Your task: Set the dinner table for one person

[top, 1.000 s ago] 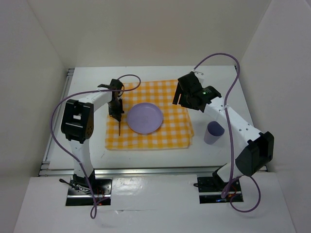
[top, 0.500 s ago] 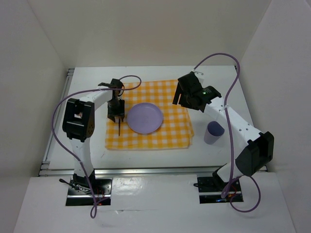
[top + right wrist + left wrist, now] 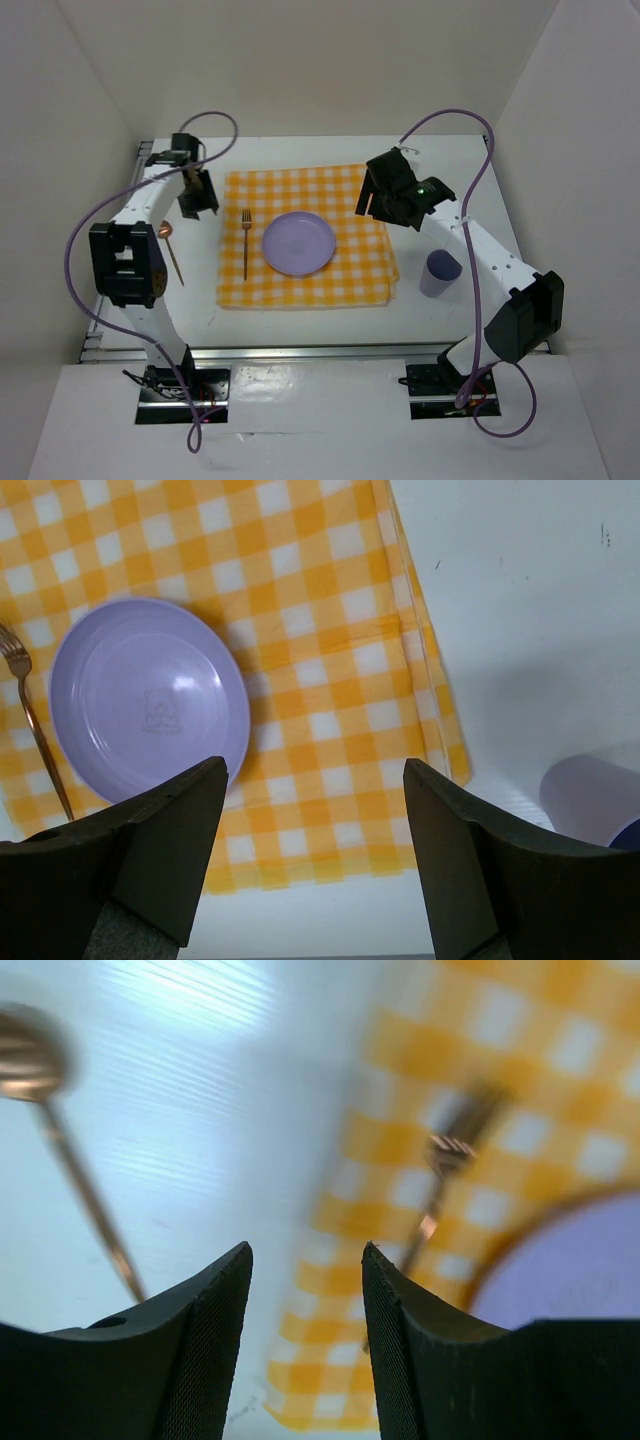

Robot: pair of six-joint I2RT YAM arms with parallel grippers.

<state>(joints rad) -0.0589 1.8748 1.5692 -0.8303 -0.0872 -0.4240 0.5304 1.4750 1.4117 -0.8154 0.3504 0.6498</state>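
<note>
Top external view: the white desk point(image 3: 300, 322), railed in silver and walled in white, fills the floor of the enclosure. A yellow-and-white checked cloth point(image 3: 340, 282) lies at its middle. A purple plate point(image 3: 298, 243) sits centred on the cloth, and a copper-coloured fork point(image 3: 245, 243) lies on the cloth just to the plate's left, tines toward the far edge. A matching spoon point(image 3: 172, 252) lies on bare desk near the left edge. A purple cup point(image 3: 440, 273) stands toward the right edge, just beside the cloth. The left gripper point(image 3: 306, 1260) hovers near the far left corner, jaws apart and holding nothing. The right gripper point(image 3: 312, 780) hangs over the cloth's far right part, jaws wide and holding nothing.
</note>
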